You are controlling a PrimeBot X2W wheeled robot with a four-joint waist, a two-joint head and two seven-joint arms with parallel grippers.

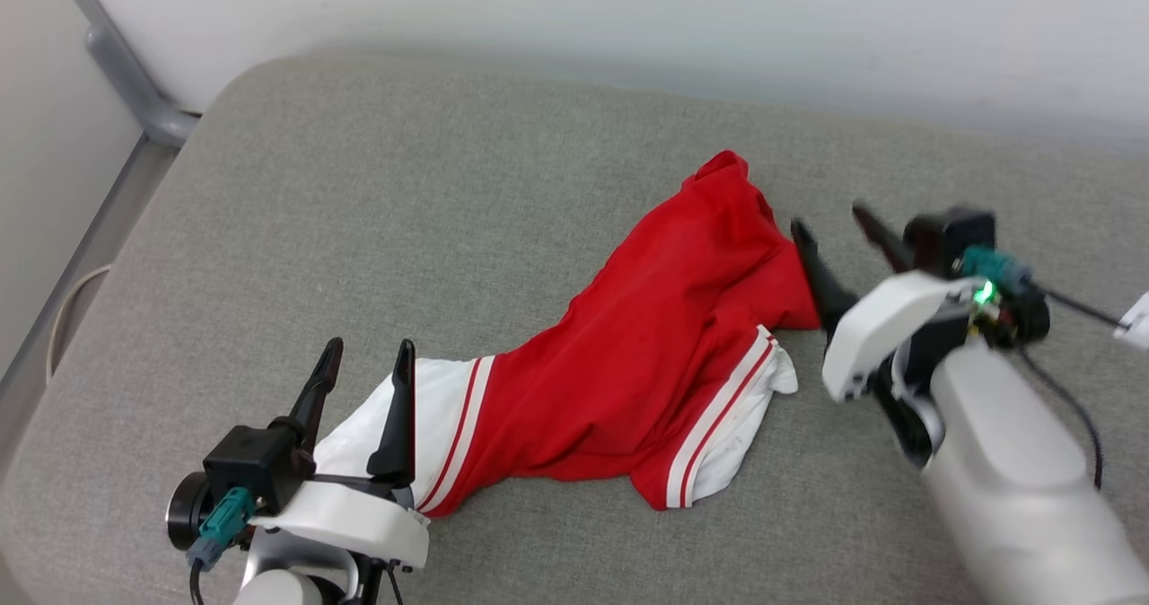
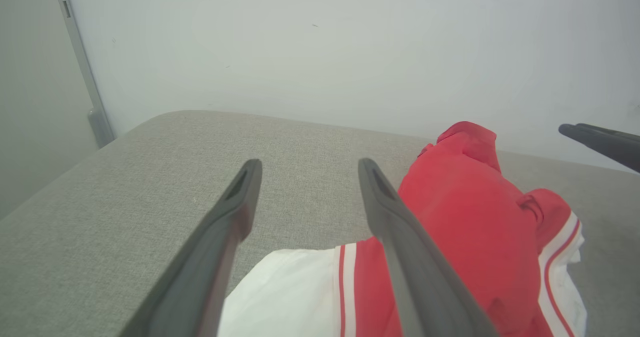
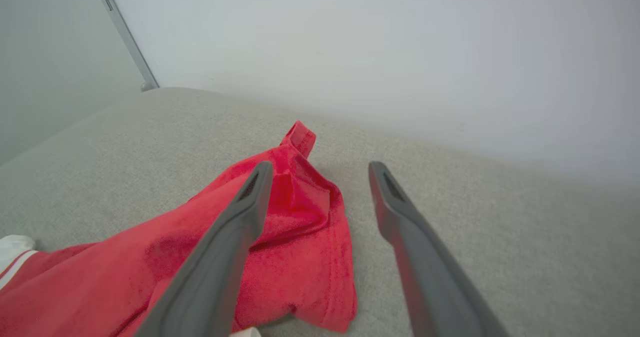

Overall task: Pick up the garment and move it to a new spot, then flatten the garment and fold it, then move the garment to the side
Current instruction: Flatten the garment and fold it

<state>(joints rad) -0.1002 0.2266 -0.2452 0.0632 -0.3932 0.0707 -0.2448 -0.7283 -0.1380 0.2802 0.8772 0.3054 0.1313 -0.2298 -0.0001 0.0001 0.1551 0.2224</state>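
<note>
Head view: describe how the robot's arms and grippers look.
The left gripper and right gripper each have two long dark fingers, a black block and a white shell. Both carry teal connectors and black cables; the right shows a green light and a pale grey forearm.

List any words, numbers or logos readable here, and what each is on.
None readable. The jersey lies crumpled on the cushion, showing plain red cloth and striped white sleeves, no print. A white tab at the head view's right edge is too blurred to read.

Grey fabric-padded bench (image 1: 404, 228), rounded far-left corner; pale plain wall (image 1: 628, 13) behind; grey metal rail (image 1: 135, 84) at left.
</note>
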